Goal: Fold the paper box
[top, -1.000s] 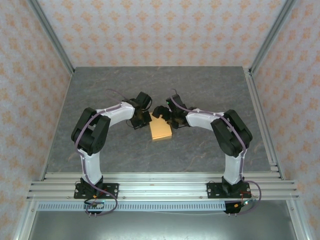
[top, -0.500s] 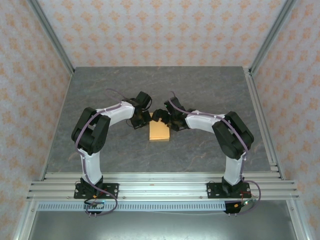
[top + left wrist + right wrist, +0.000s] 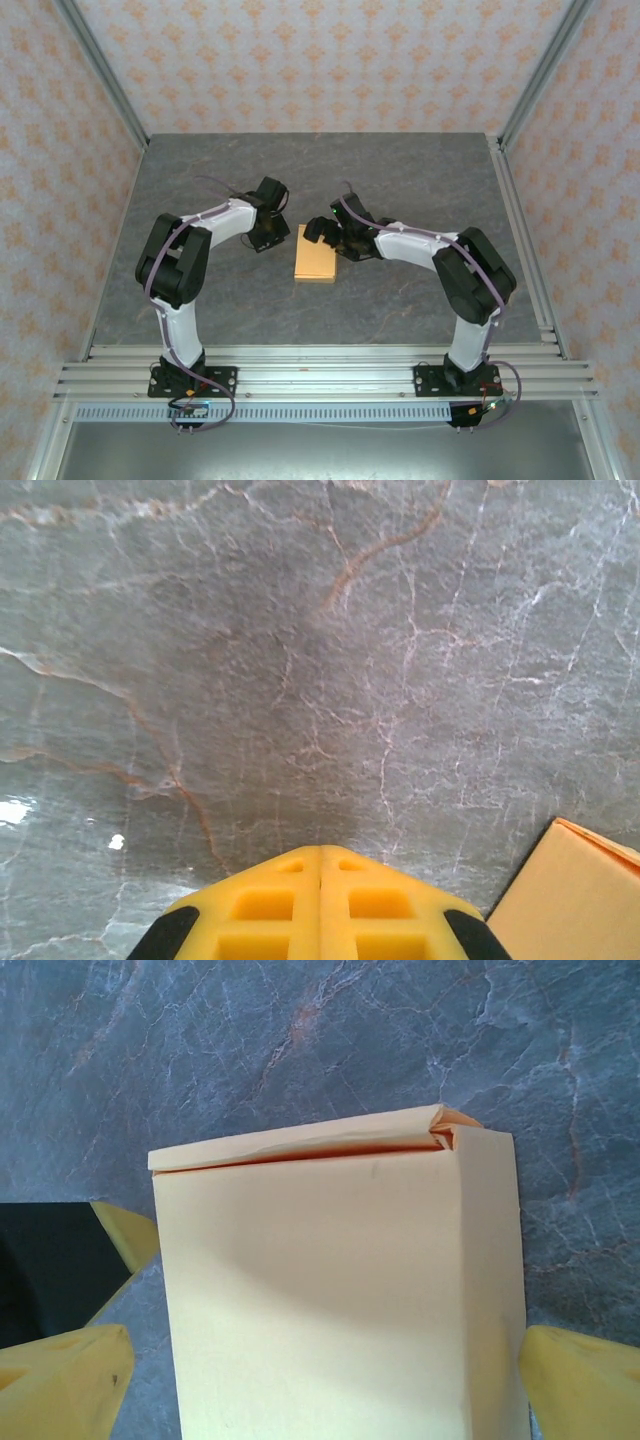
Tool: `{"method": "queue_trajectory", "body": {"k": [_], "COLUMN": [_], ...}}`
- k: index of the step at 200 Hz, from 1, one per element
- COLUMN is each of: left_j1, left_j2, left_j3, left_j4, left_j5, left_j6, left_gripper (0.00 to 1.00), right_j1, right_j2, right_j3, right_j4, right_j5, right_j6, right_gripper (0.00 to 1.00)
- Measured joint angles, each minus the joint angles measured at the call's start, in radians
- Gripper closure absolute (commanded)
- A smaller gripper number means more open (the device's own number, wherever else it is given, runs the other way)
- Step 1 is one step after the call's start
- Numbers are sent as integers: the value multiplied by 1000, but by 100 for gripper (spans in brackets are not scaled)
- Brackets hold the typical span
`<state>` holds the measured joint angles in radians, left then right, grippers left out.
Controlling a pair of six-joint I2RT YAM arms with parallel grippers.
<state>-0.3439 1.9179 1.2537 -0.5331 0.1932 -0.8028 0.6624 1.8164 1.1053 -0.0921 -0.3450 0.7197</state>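
Squeezing should be gentle here, I judge: the box (image 3: 315, 254) lies flat in the middle of the table (image 3: 420, 180), folded to a compact rectangle; the right gripper (image 3: 327, 231) straddles it, fingers (image 3: 62, 1372) spread wide on either side, clamping nothing; the left gripper (image 3: 320, 900) is pressed closed and empty, just beside the box; the end flap (image 3: 300, 1140) gapes slightly and probably needs tucking flat without buckling the thin card.

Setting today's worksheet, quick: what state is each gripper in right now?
Left gripper: closed, empty.
Right gripper: open, fingers either side of the paper box.
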Motion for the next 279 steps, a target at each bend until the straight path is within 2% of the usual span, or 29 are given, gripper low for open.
{"method": "queue_trajectory", "body": {"k": [48, 81, 108, 129, 140, 147, 149, 156, 199, 230, 253, 279], "left_j1": [-1, 25, 106, 179, 201, 208, 209, 211, 220, 246, 274, 307], "left_j2": [-32, -173, -375, -532, -608, -655, -662, -703, -901, -1014, -1011, -940], "left_j3": [-8, -42, -87, -152, -203, -245, -253, -295, -551, -765, -892, -941], "left_j4": [-1, -19, -28, -17, 2, 21, 26, 47, 253, 527, 708, 854], "left_j5": [-8, -55, -138, -226, -277, -308, -314, -342, -471, -497, -489, -464], "left_j6": [11, 37, 73, 117, 151, 172, 174, 202, 382, 501, 569, 630], "left_gripper": [100, 100, 82, 70, 55, 28, 23, 17, 9, 7, 7, 6], "right_j1": [0, -14, -64, -142, -190, -220, -225, -253, -346, -349, -357, -393], "right_j2": [-27, -151, -313, -439, -490, -517, -521, -542, -621, -699, -727, -724], "right_j3": [-16, -63, -110, -144, -156, -165, -167, -177, -285, -450, -570, -641], "right_j4": [-22, -78, -124, -164, -187, -199, -201, -210, -175, 16, 201, 349], "right_j5": [12, 52, 107, 161, 200, 228, 232, 260, 431, 537, 584, 600], "right_j6": [-14, -37, -70, -106, -136, -158, -161, -184, -354, -511, -620, -687], "right_gripper": [1, 1, 1, 1, 1, 1, 1, 1, 1, 1, 1, 1]}}
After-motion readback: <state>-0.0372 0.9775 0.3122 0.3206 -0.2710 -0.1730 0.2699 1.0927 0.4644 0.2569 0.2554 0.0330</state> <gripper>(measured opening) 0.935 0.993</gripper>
